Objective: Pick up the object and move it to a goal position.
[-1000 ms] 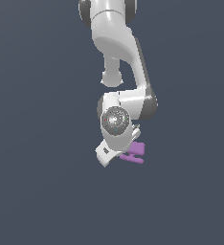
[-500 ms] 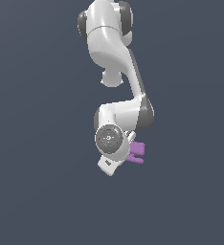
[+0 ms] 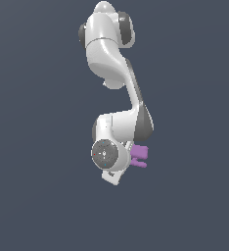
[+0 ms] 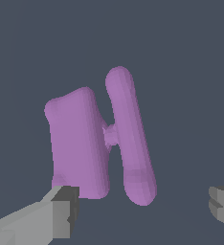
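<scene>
Flat slate-grey ground (image 3: 33, 206) is filling both views, with no edge or texture showing anywhere on it.

Lying against that grey, the purple object (image 4: 99, 143) is showing in the wrist view as a flat rectangular block joined by a short stem to a thin rounded bar, the block sitting at about nine o'clock of the bar. In the exterior view the object (image 3: 140, 156) is peeking out at about three o'clock of the arm's round wrist joint, partly hidden behind the white housing.

The gripper (image 4: 145, 213) is standing with its jaws spread wide. One grey fingertip (image 4: 63, 210) is overlapping the block's lower corner in the wrist view, though whether it is touching cannot be told; the other fingertip (image 4: 223, 203) is sitting well apart from the bar. Nothing is being gripped.

The white arm (image 3: 111, 63) is reaching down from twelve o'clock in the exterior view, folding at its dark-banded elbow toward the object.
</scene>
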You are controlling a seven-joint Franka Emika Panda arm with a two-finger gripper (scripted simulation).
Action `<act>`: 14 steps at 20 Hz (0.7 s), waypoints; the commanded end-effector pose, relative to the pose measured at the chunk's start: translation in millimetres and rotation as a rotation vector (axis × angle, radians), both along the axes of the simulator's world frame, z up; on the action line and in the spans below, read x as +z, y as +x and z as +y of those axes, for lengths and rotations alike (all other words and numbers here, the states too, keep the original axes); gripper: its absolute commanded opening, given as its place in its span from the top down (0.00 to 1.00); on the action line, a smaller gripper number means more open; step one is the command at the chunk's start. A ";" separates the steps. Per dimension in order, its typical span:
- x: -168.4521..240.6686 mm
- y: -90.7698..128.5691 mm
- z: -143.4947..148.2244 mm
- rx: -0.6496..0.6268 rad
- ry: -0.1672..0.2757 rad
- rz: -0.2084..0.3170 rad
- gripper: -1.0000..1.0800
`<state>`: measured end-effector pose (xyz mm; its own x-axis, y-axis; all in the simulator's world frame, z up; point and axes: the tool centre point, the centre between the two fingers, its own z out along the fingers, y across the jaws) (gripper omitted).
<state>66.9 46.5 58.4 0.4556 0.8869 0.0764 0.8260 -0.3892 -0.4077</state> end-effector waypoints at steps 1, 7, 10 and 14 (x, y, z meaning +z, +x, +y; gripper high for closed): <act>-2.1 0.5 0.1 0.024 0.021 0.002 0.00; -4.6 0.9 -0.1 0.048 0.042 0.003 0.00; -4.8 0.6 -0.2 0.045 0.040 0.003 0.00; -11.4 -1.9 1.6 0.046 0.040 0.003 0.00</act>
<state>66.4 47.1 50.1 0.4152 0.9030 0.1108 0.8414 -0.3348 -0.4242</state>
